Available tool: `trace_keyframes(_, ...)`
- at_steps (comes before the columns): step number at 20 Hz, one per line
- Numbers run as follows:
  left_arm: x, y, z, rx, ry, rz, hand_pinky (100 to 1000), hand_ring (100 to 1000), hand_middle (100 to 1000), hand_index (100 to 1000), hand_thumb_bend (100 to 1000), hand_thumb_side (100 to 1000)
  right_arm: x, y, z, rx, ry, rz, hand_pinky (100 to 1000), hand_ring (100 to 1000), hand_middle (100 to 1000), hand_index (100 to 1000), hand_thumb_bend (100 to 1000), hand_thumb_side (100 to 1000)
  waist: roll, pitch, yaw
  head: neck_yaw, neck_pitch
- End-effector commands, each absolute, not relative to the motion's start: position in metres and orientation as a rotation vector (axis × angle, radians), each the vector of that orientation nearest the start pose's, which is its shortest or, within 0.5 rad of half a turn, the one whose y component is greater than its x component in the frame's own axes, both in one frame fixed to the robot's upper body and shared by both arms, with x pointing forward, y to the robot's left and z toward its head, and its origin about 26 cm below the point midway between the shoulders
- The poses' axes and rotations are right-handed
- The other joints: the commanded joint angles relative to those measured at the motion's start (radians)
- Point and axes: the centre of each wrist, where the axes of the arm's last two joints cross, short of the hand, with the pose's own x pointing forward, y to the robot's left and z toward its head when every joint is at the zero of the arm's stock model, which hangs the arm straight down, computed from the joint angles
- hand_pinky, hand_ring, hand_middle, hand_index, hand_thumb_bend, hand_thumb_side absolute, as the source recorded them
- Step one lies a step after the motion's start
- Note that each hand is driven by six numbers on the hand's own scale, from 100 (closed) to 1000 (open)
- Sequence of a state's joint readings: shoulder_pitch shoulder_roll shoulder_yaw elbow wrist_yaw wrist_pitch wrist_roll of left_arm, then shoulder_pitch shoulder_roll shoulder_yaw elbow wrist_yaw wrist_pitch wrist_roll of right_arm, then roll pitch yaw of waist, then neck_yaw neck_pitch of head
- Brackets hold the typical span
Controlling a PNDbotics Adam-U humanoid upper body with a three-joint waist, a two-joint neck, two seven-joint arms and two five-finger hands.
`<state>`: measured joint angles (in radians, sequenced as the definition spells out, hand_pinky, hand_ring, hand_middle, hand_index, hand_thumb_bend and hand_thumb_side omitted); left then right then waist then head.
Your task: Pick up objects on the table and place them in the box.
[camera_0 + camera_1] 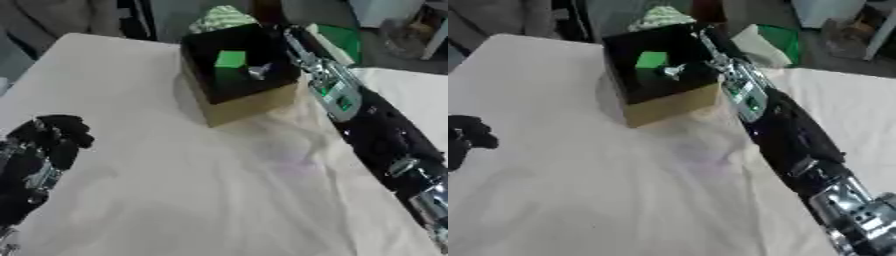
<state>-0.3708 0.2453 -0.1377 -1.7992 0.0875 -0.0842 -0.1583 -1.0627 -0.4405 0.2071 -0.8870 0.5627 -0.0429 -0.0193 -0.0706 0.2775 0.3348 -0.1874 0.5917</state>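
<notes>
A cardboard box (249, 105) with a black inside stands at the far middle of the white-covered table (201, 190). A green block (230, 60) lies inside it, towards the left. My right arm (337, 95) stretches from the lower right up to the box, and my right hand (271, 62) is over the box's inside, bright against the black lining. A small silver piece (258, 71) shows just right of the block. My left hand (52, 137) is held above the table's left edge, fingers relaxed, holding nothing.
A green-and-white striped thing (223, 17) sits right behind the box. A green object (343, 40) lies beyond the table's far right corner. The cloth is creased in front of the box.
</notes>
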Motion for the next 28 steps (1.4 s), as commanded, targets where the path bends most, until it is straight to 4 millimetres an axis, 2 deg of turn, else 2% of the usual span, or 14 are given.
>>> trace_keyframes(1, 0.332, 0.212, 0.168, -0.212, -2.192, -0.548, 669, 627, 602, 726, 461, 517, 0.488, -0.253, 0.254, -0.934, -1.863, 0.936, 742, 768, 905, 938, 711, 521, 0.007, -0.024, -0.002, 0.002, -0.011)
trace_keyframes(3, 0.332, 0.213, 0.167, -0.210, -2.192, -0.543, 669, 627, 602, 725, 463, 516, 0.487, -0.254, 0.254, -0.934, -1.872, 0.927, 740, 764, 902, 932, 706, 518, 0.007, -0.026, -0.005, 0.004, -0.011)
trace_keyframes(6, 0.332, 0.214, 0.166, -0.204, -2.187, -0.535, 669, 627, 602, 724, 463, 518, 0.484, -0.254, 0.255, -0.933, -1.903, 0.894, 712, 730, 830, 902, 654, 507, 0.010, -0.027, -0.017, 0.009, -0.009)
trace_keyframes(11, 0.332, 0.223, 0.158, -0.161, -2.169, -0.489, 669, 627, 601, 722, 465, 518, 0.469, -0.250, 0.265, -0.865, -2.006, 0.856, 670, 682, 763, 868, 550, 410, 0.029, -0.043, -0.082, 0.046, 0.008)
trace_keyframes(16, 0.332, 0.235, 0.150, -0.092, -2.152, -0.427, 669, 628, 601, 720, 466, 516, 0.429, -0.239, 0.290, -0.660, -2.133, 0.794, 650, 663, 738, 853, 473, 340, 0.043, -0.059, -0.158, 0.088, 0.032)
trace_keyframes(19, 0.332, 0.242, 0.146, -0.054, -2.144, -0.394, 672, 627, 601, 719, 467, 516, 0.401, -0.236, 0.297, -0.564, -2.191, 0.768, 639, 656, 728, 847, 424, 334, 0.048, -0.062, -0.197, 0.109, 0.041)
trace_keyframes(20, 0.333, 0.243, 0.146, -0.046, -2.142, -0.386, 672, 627, 601, 718, 468, 517, 0.392, -0.237, 0.298, -0.539, -2.206, 0.753, 608, 647, 722, 845, 419, 329, 0.049, -0.063, -0.207, 0.114, 0.043)
trace_keyframes(23, 0.333, 0.247, 0.143, -0.023, -2.135, -0.366, 668, 625, 600, 714, 470, 525, 0.370, -0.242, 0.294, -0.472, -2.235, 0.683, 578, 636, 710, 842, 398, 340, 0.053, -0.063, -0.236, 0.129, 0.049)
trace_keyframes(24, 0.333, 0.248, 0.141, -0.016, -2.130, -0.360, 668, 624, 599, 714, 467, 516, 0.364, -0.245, 0.292, -0.457, -2.240, 0.656, 576, 634, 705, 841, 338, 359, 0.054, -0.063, -0.243, 0.133, 0.051)
trace_keyframes(25, 0.332, 0.249, 0.140, -0.010, -2.125, -0.354, 667, 624, 599, 714, 470, 528, 0.359, -0.248, 0.289, -0.446, -2.243, 0.623, 574, 632, 701, 839, 386, 355, 0.056, -0.063, -0.253, 0.136, 0.055)
trace_keyframes(28, 0.331, 0.251, 0.136, 0.003, -2.115, -0.345, 667, 624, 599, 714, 470, 532, 0.347, -0.256, 0.277, -0.429, -2.243, 0.542, 568, 627, 694, 836, 374, 371, 0.063, -0.062, -0.279, 0.143, 0.067)
